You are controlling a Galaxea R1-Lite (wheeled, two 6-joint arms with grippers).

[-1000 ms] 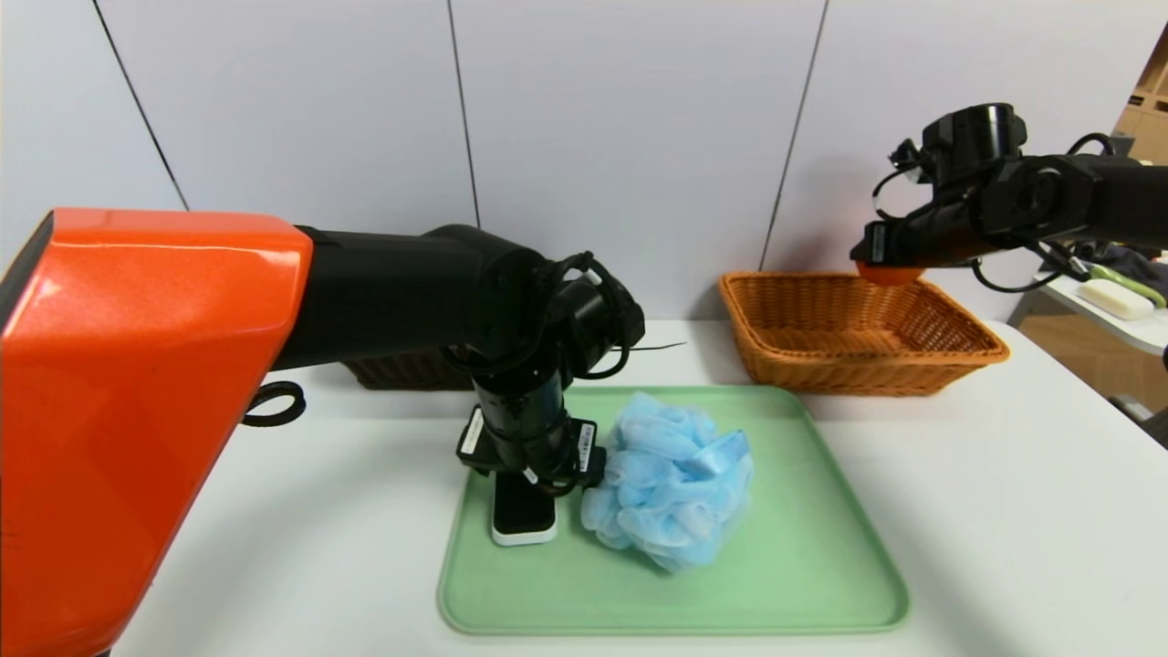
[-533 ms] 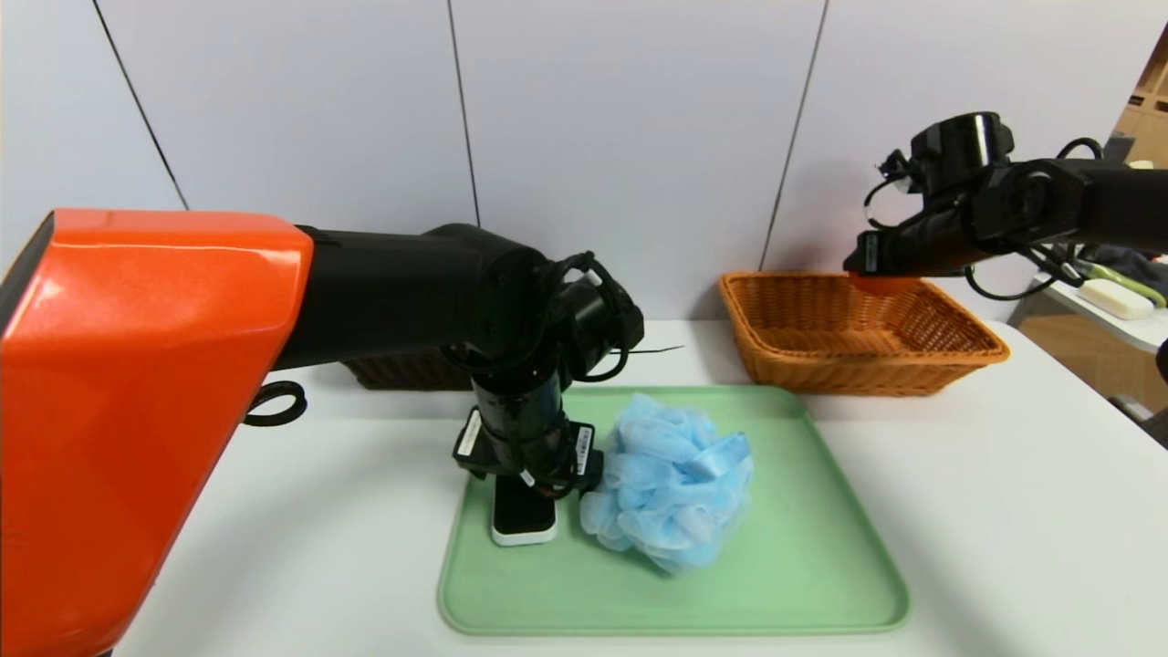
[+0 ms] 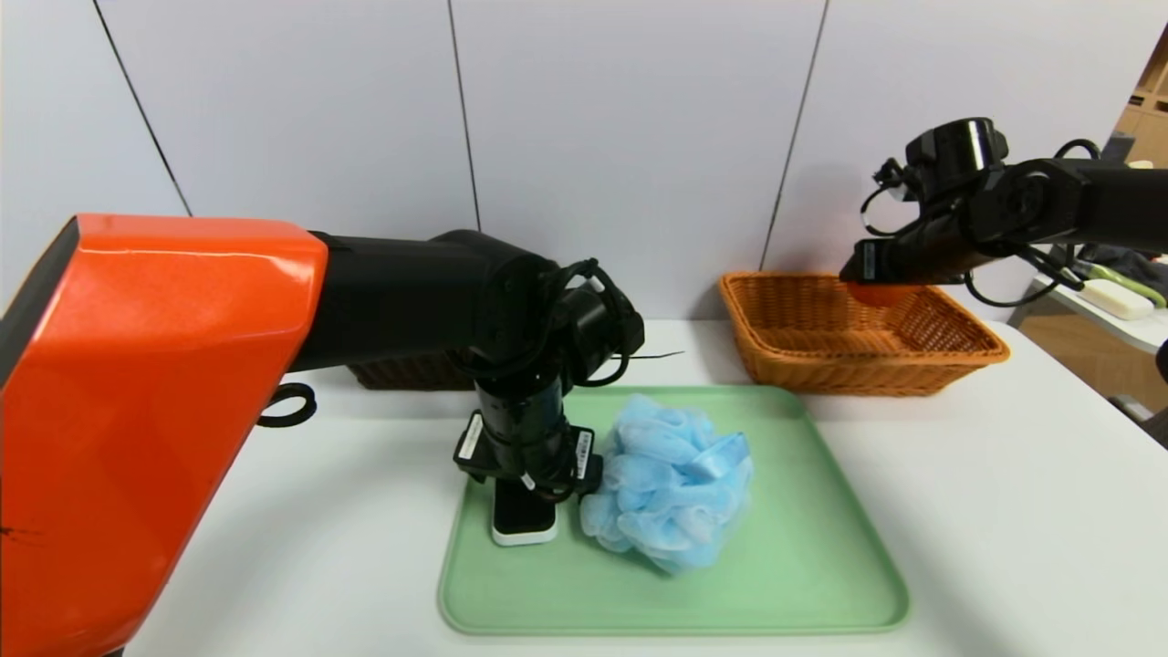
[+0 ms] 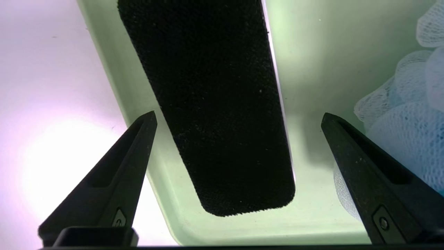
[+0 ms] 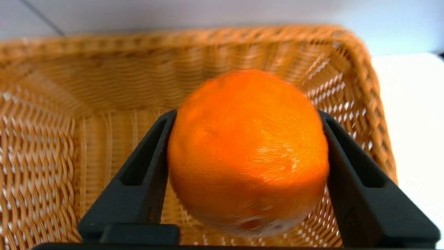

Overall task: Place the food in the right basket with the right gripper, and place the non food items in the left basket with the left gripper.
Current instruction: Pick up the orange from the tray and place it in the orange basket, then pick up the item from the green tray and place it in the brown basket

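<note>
The food, a round orange fruit [image 5: 248, 149], sits between the fingers of my right gripper [image 5: 247, 114], touching both. The gripper [image 3: 876, 274] holds it just above the far side of the orange-tan right basket [image 3: 949, 351]. The fruit [image 3: 881, 294] peeks out below the gripper. My left gripper [image 4: 238, 114] hangs open over the black-faced slab with a white rim [image 4: 215, 104], one finger on either side and neither touching. The slab [image 3: 523, 522] and the light-blue mesh pouf [image 3: 671, 493] lie on the green tray [image 3: 803, 566]. The dark brown left basket [image 3: 401, 372] is mostly hidden behind my left arm.
The tray lies at the middle of the white table, with both baskets along the back wall. One left finger stands close to the pouf [image 4: 409, 132]. A side table at the far right carries a white bar [image 3: 1113, 297]. A black cable loop [image 3: 290, 404] hangs under my left arm.
My right gripper has come down and a little to the left with the fruit, from above the basket's rim to just over its inside. The left gripper has stayed over the slab.
</note>
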